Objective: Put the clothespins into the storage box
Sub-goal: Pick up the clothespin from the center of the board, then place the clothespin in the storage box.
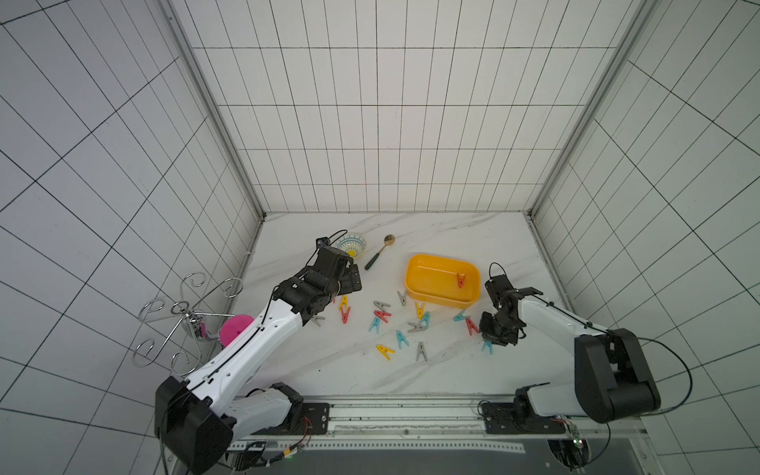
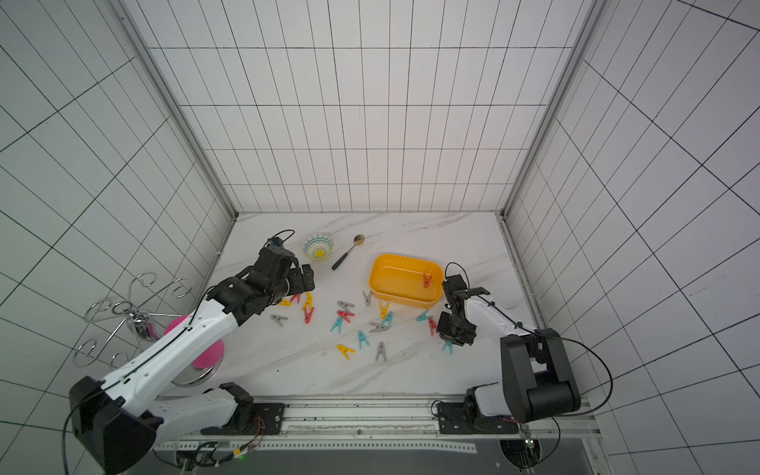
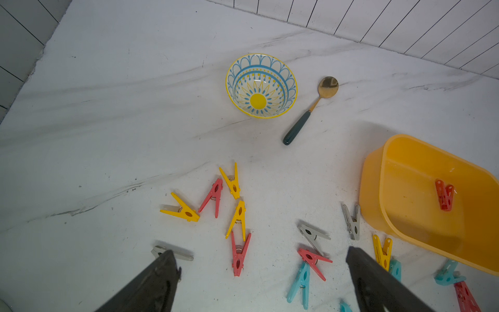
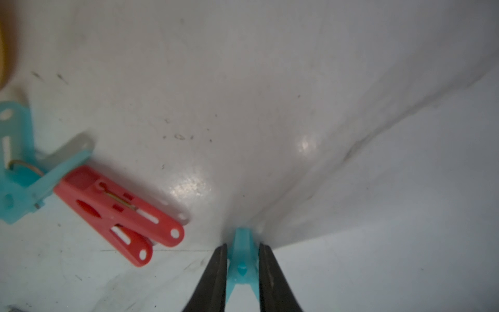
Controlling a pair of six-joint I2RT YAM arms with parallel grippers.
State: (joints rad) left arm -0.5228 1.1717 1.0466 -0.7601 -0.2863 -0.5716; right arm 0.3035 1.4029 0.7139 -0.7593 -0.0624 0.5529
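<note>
While the right gripper [image 4: 242,246] sat low at 4 o'clock on the table (12 being the far wall), I logged the layout.

Clothespins [image 1: 402,339]: nearly all lay loose across the middle of the marble top, in red, yellow, teal and grey, some of them touching or crossed. One red peg [image 1: 460,281] lay inside the storage box [image 1: 432,275], which stood at 2 o'clock, just beyond the scatter.

Right gripper: jaws drawn narrow, pads against both flanks of a teal peg [image 4: 241,270] that rested on the table, not yet lifted. I judged the grip was taken across the body so that the peg sits square between the pads.

Left gripper [image 3: 260,250]: spread wide and empty, above the yellow-and-red cluster [image 3: 237,218] at 10 o'clock. I took it to be placed for a pick of its own.

In the way: a second red peg [image 4: 118,213], touching a second teal peg [image 4: 21,167], lay just beside the gripped one, at its 11 o'clock, on the line to the box. The box's near wall would also need clearing, so I judged it best to lift before swinging.

Clear of the path:
- Patterned bowl [image 3: 261,86] and spoon [image 3: 310,110], at 11 to 12 o'clock.
- Wire rack [image 1: 181,316] and a pink round thing [image 1: 234,329], off the table's edge at 9 o'clock.
</note>
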